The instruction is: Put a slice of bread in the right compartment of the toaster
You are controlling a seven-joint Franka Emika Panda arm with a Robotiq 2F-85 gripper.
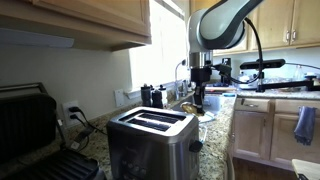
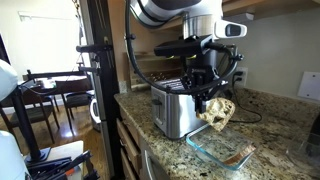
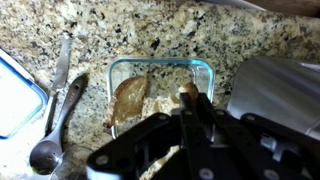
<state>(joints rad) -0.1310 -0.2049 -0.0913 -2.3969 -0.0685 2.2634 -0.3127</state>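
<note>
The steel two-slot toaster stands on the granite counter and shows in both exterior views; its side also shows at the right of the wrist view. My gripper hangs beside the toaster, above a glass dish, and is shut on a slice of bread. In the wrist view the closed fingers pinch the edge of that slice. Another bread slice lies in the glass dish below. Both toaster slots look empty.
A black contact grill stands next to the toaster. A spoon, a knife and a second glass piece lie on the counter beside the dish. Bottles and clutter stand by the window. The counter edge runs near the toaster.
</note>
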